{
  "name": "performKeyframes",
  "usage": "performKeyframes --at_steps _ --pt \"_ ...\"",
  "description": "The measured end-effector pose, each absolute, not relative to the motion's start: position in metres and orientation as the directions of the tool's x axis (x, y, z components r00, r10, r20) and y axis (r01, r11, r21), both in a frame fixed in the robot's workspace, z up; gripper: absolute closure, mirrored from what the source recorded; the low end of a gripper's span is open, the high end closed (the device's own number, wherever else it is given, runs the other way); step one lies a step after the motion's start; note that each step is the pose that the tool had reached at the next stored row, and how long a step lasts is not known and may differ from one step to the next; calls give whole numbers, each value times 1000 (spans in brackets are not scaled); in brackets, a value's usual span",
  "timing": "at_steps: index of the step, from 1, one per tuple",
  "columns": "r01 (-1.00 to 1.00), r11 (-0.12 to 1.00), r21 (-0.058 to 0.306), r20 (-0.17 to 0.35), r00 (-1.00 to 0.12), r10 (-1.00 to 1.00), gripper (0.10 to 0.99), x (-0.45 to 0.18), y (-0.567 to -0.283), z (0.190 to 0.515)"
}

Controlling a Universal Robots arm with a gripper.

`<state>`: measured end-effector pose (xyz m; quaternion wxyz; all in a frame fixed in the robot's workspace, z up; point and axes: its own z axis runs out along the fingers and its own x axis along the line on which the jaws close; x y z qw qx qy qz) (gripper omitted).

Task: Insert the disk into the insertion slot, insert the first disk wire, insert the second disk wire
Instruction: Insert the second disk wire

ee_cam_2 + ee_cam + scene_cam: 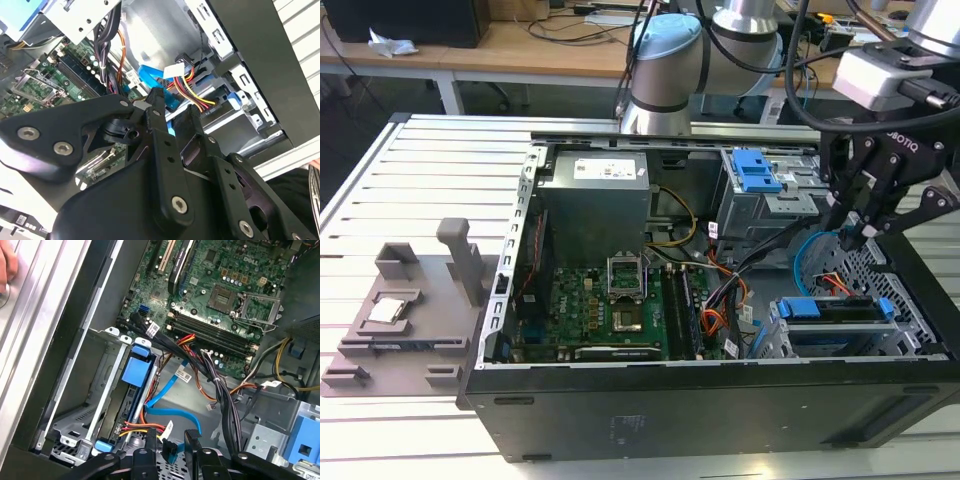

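The disk (134,385) is seen seated in the insertion slot (102,390), a grey cage at the front corner of the open computer case (720,400), with its blue carrier showing in the first wrist view. Red, yellow and black wires (137,429) are plugged in at its end. The second disk wire (167,390), flat and light blue, is seen with its dark plug (169,449) between the open fingertips of the gripper (170,442), just beside the disk's end. The motherboard (225,295) lies further inside the case.
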<state>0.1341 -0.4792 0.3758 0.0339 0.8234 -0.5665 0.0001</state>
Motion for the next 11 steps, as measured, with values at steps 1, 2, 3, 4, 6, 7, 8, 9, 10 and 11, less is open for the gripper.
performKeyframes --at_steps 1,2,3,4,6,7,8,9,10,11 --pt "-933 -356 56 39 358 -933 725 134 -479 376" --pt "-933 -356 56 40 358 -933 725 134 -479 376" --pt "-933 -356 56 40 358 -933 725 134 -479 376" --pt "-933 -356 56 40 358 -933 725 134 -479 376" --pt "-933 -356 56 40 358 -933 808 134 -479 376" --pt "-933 -356 56 40 358 -933 808 134 -479 376" --pt "-933 -356 57 41 358 -933 922 134 -479 376" --pt "-933 -356 57 41 358 -933 925 134 -479 376" --pt "-933 -356 57 42 358 -933 925 134 -479 376" --pt "-933 -356 57 42 358 -933 925 134 -479 376"
